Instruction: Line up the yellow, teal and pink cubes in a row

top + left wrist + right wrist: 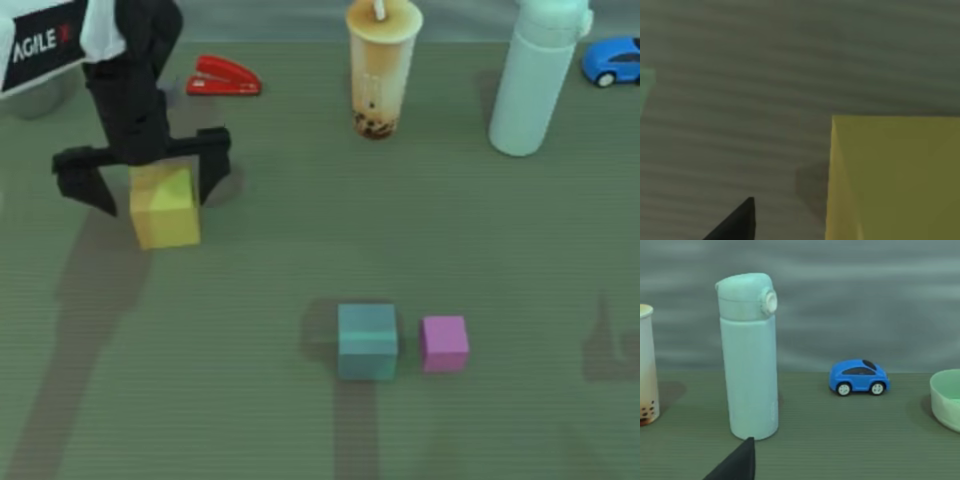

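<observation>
- Top view: the yellow cube [165, 205] sits at the table's left, well apart from the teal cube [367, 341] and pink cube [444, 343], which lie side by side near the middle.
- My left gripper [142, 165] straddles the yellow cube, fingers spread wide, not yet clamped.
- I judge this the grasp step; next I close, lift, and carry it beside the teal cube.
- My right gripper is out of the top view; its camera faces the bottle [748, 357] and toy car [858, 377], and I cannot tell its state.

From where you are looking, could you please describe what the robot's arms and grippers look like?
The left arm is matte black with a white panel lettered AGILEX; its left gripper has two broad, flat black fingers. Of the right gripper, only one black pointed fingertip shows.
</observation>
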